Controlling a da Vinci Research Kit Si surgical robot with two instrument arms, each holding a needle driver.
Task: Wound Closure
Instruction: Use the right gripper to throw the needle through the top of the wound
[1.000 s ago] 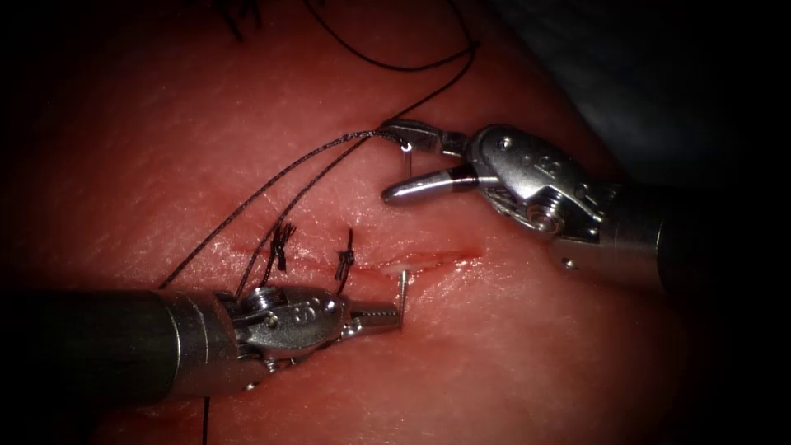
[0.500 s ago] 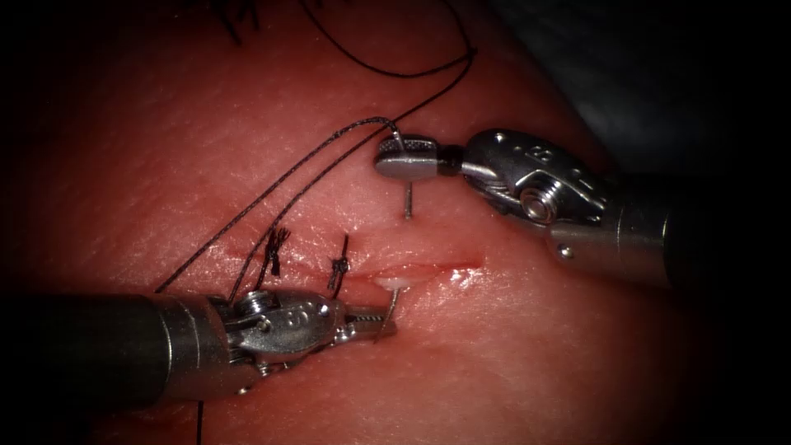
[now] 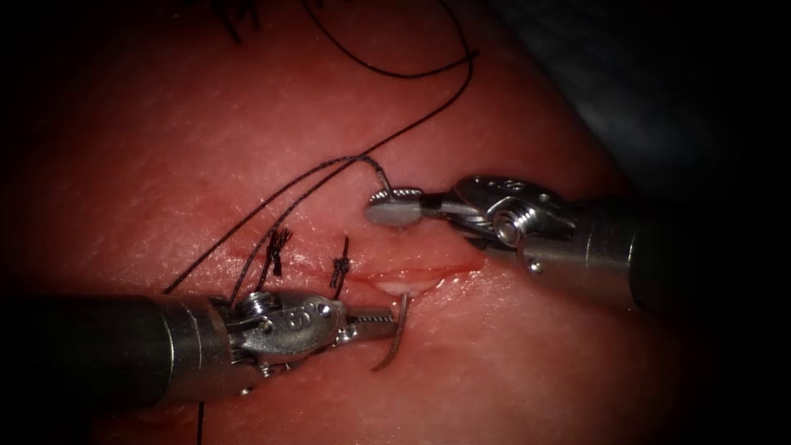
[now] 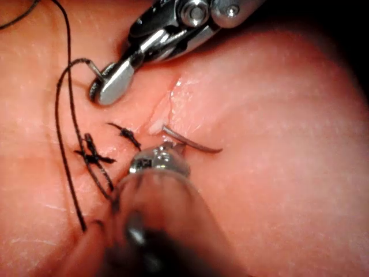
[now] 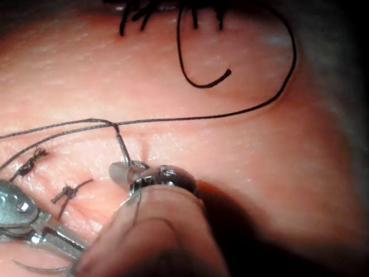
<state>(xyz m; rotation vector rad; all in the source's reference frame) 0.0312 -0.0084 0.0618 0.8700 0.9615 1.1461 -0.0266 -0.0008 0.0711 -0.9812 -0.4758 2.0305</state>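
Endoscope view: the left tool lies on the near side of the cut, its jaws slightly open beside the needle. The exposed curve of the needle rises from the near lip of the cut and arcs nearward past the jaws. The right tool sits on the far side of the cut, jaws closed flat on the needle's tail end, pressing toward the tissue. The thread leaves the tail at these jaws and runs left in two strands, then loops far across the tissue. Two knots sit on the cut to the left of the needle. Left wrist view: the needle emerges from the cut beside the left tool.
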